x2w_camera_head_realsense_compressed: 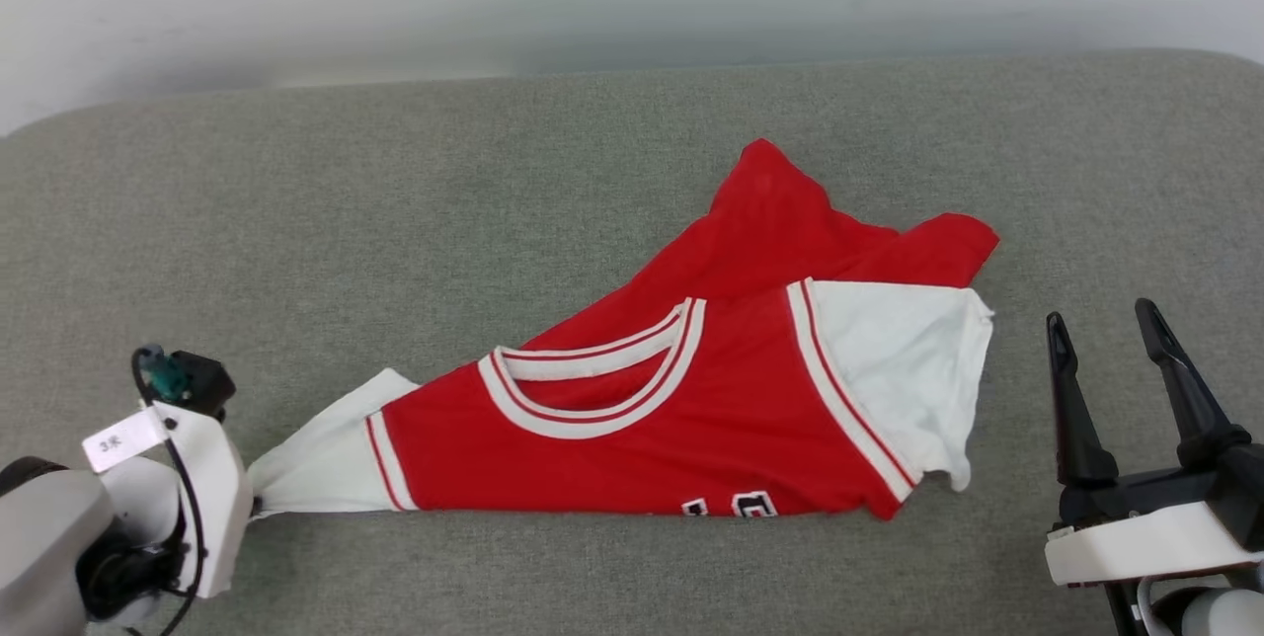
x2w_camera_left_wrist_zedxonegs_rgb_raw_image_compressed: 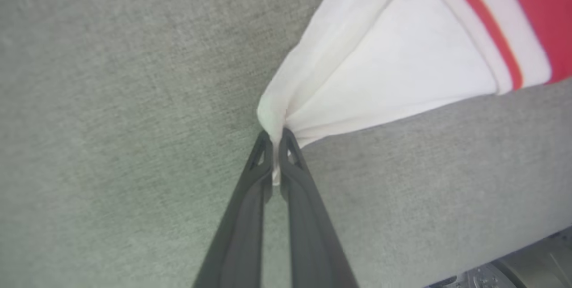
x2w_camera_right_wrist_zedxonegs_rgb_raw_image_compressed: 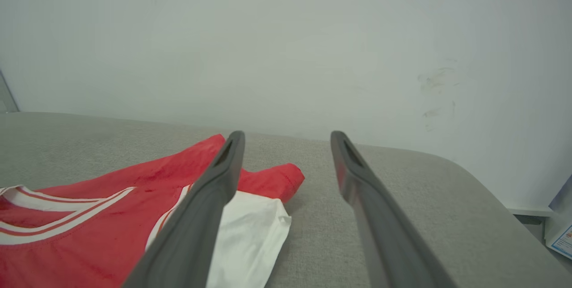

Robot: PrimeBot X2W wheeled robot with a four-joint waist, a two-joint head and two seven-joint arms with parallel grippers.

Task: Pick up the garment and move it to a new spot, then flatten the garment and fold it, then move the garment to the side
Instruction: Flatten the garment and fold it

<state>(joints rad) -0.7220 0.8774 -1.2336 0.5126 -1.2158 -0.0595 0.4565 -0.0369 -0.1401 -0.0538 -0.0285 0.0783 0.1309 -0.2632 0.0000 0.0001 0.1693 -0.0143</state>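
The crumpled red jersey T-shirt [x2w_camera_head_realsense_compressed: 691, 419] on the grey woven table [x2w_camera_head_realsense_compressed: 395, 221] is gripped at its bunched white sleeve [x2w_camera_left_wrist_zedxonegs_rgb_raw_image_compressed: 402, 69] by the left hand [x2w_camera_left_wrist_zedxonegs_rgb_raw_image_compressed: 277, 138]; the right hand [x2w_camera_head_realsense_compressed: 1100, 312] is open.

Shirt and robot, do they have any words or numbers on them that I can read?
"3R", as best it reads, on the small white tag on the robot's left wrist.
Lettering on the shirt front: black and white, but only the tops show at the near edge, so it cannot be read.
Printed card at the lower right edge of the right wrist view: too blurred to read.
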